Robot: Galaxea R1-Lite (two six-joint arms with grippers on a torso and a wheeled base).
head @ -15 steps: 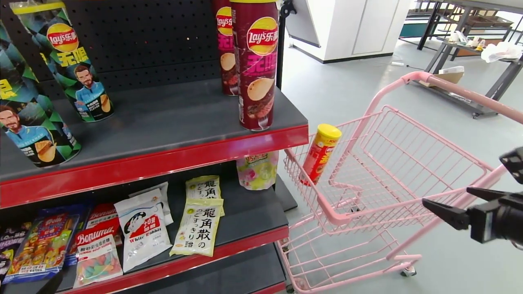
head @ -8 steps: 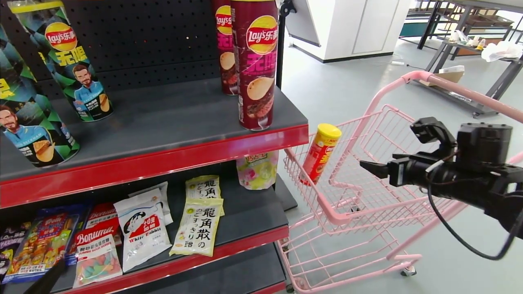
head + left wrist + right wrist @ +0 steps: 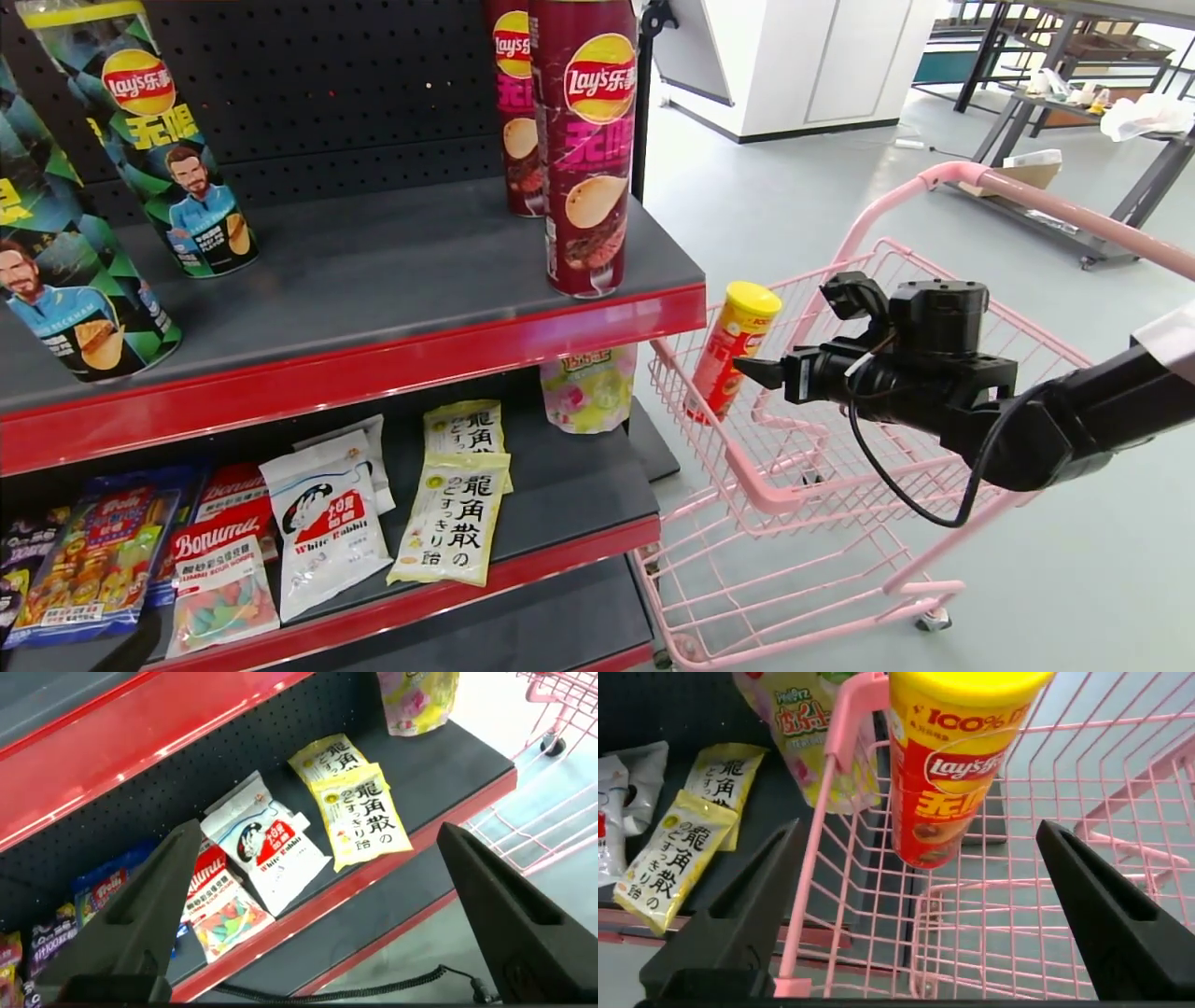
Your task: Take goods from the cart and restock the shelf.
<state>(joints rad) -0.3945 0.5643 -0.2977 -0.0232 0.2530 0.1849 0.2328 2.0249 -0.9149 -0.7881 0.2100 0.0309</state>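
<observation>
Change: right gripper (image 3: 789,329) is advancing left toward the can (image 3: 735,347) in the cart (image 3: 943,174); pickup is nearing.
Jaws: gaping wide, holding nothing.

Looks like a small shop corner set up inside a bigger workroom. Shown first by a retail shelf (image 3: 355,373) with red front edges and a black pegboard back (image 3: 327,84). On the upper board of the shelf, tall chip cans (image 3: 583,149) standing upright; on the board below, flat candy bags (image 3: 327,523) lying side by side. Just beside the open end of the shelf, a pink wire shopping cart (image 3: 1027,201). Beyond the shelf, bare grey floor (image 3: 794,196), a white partition (image 3: 822,56) and metal-framed surfaces (image 3: 1064,105) with loose things on them, more lab than store.
</observation>
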